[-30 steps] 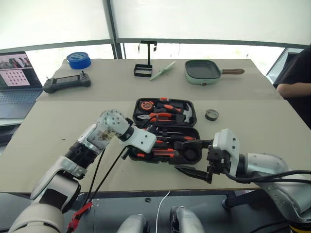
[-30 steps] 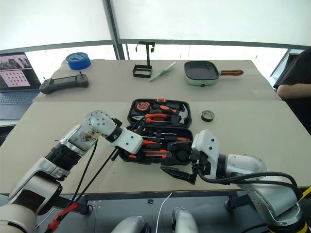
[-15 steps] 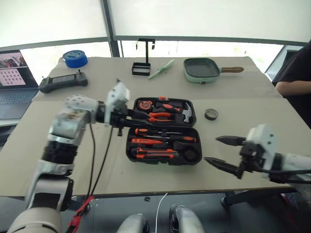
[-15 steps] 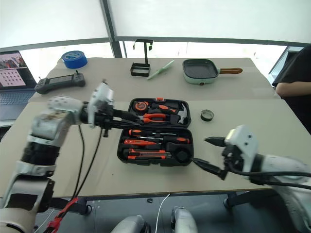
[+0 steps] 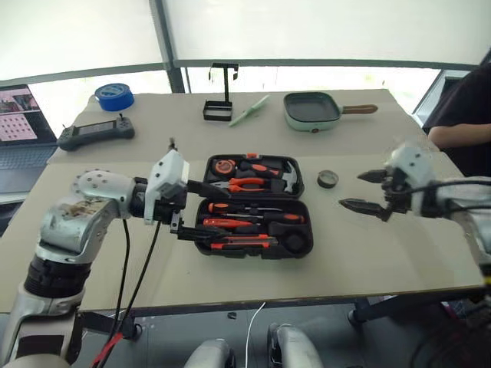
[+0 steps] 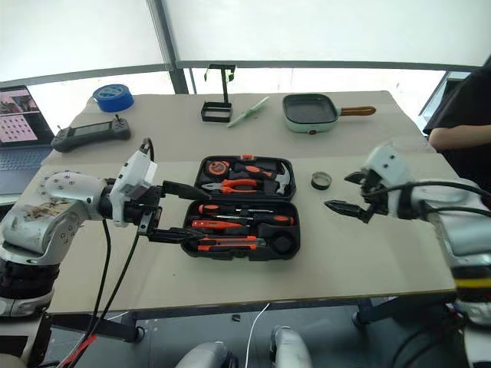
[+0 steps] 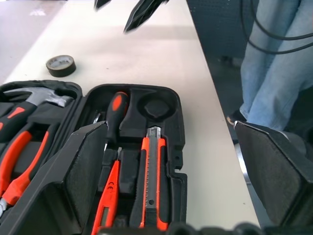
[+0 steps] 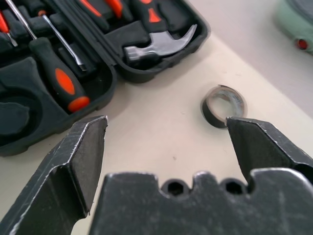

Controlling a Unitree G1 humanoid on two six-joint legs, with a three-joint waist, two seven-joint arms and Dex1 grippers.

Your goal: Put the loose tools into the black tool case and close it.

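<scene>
black tool case (image 5: 253, 207) still open | left tool (image 5: 193, 211) opened, withdrew | right tool (image 5: 367, 192) neared tape roll (image 5: 327, 179)

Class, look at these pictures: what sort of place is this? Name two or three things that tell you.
Probably a robot test setup in a room with white blinds, not a home or a workshop. A laptop and a handheld controller sit on a long table beside unrelated props: an open tool case and a green frying pan.
</scene>
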